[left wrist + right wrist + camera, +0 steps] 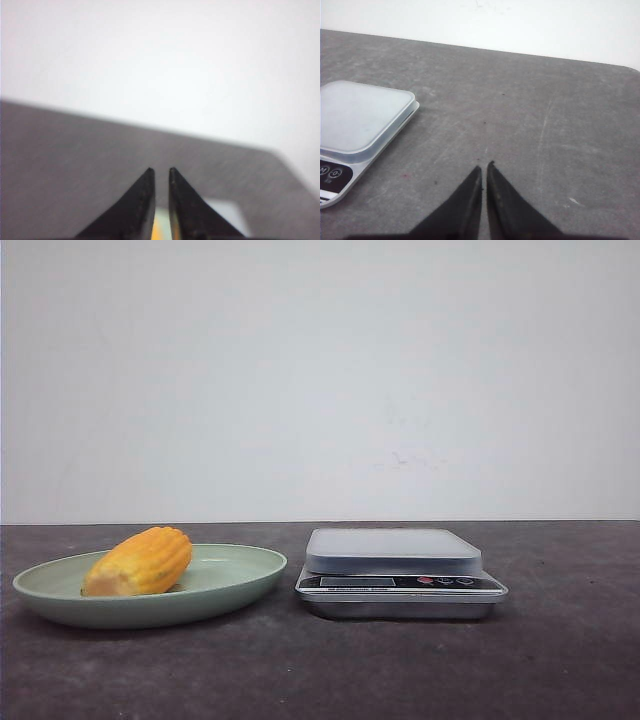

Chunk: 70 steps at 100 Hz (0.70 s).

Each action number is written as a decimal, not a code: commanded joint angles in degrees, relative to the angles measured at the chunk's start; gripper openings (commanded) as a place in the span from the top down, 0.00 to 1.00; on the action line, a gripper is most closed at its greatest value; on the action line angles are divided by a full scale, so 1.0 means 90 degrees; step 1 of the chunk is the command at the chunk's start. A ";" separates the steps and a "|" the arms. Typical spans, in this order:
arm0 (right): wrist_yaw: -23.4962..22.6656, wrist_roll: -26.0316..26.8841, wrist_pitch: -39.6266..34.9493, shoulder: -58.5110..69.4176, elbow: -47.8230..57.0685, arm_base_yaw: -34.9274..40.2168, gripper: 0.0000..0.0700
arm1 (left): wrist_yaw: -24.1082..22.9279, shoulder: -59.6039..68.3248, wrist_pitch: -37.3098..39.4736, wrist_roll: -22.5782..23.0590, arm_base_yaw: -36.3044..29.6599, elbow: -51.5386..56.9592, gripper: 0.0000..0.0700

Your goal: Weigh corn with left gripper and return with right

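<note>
The corn (140,562), a stubby yellow-orange cob piece, lies on its side in the left half of a pale green plate (245,570), its paler cut end toward the front left. Neither gripper shows in the front view. In the left wrist view my left gripper (160,171) has its black fingers almost together, with nothing between them. A blurred sliver of the yellow corn (160,231) shows through the narrow slit, far below. My right gripper (484,166) is shut and empty over bare table, to the right of the scale (360,115).
A digital kitchen scale (392,552) with a pale grey platform and a silver base stands just right of the plate. The dark grey table (560,660) runs back to a white wall. A pale blurred patch (227,212) lies beside the left fingers.
</note>
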 commanded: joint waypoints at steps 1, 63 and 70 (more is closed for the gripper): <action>0.0005 -0.0049 0.0073 -0.0007 -0.0015 -0.0007 0.98 | 0.0816 -0.0255 0.1452 -0.0155 0.0165 -0.1052 0.98; 0.0005 -0.0049 0.0073 -0.0007 -0.0015 -0.0007 0.98 | 0.0595 -0.1773 0.4333 0.0940 0.1501 -0.5999 0.98; 0.0005 -0.0049 0.0073 -0.0007 -0.0015 -0.0007 0.98 | 0.0418 -0.1928 0.4330 0.1185 0.1642 -0.6237 0.98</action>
